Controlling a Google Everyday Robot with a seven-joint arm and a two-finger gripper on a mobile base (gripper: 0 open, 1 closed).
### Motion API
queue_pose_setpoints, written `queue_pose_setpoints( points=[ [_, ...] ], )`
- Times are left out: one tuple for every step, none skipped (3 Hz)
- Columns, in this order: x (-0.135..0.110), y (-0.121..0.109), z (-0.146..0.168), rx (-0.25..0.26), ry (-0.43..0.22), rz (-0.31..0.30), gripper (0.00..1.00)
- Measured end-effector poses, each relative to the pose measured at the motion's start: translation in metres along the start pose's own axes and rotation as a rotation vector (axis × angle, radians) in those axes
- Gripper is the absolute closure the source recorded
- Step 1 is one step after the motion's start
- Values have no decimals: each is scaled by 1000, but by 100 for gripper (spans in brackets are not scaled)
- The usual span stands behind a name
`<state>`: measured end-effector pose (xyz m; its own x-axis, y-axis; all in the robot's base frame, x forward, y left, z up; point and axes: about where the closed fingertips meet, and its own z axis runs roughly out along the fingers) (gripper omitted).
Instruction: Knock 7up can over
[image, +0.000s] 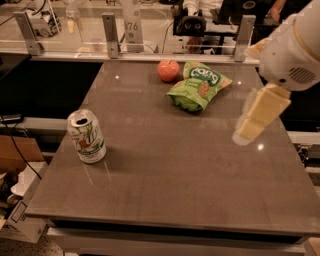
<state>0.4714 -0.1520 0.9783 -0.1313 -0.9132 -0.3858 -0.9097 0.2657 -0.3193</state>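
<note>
The 7up can (87, 136) stands upright near the left edge of the brown table (185, 170). It is silver-white with green markings and an open pull-tab top. My gripper (254, 119) hangs above the right side of the table, at the end of the white arm (292, 47) that enters from the upper right. It is far to the right of the can and touches nothing.
A round red apple (168, 70) and a green chip bag (197, 85) lie at the back middle of the table. A glass rail with metal posts (111, 35) runs along the far edge. Cardboard and cables sit on the floor at the left.
</note>
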Motion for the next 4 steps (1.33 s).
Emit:
queue_pose_setpoints(
  points=[
    [-30, -3, 14, 16, -109, 7, 0],
    [-62, -2, 31, -11, -212, 17, 0],
    [-97, 12, 49, -70, -299, 15, 0],
    [-134, 34, 70, -116, -352, -5, 0]
  ],
)
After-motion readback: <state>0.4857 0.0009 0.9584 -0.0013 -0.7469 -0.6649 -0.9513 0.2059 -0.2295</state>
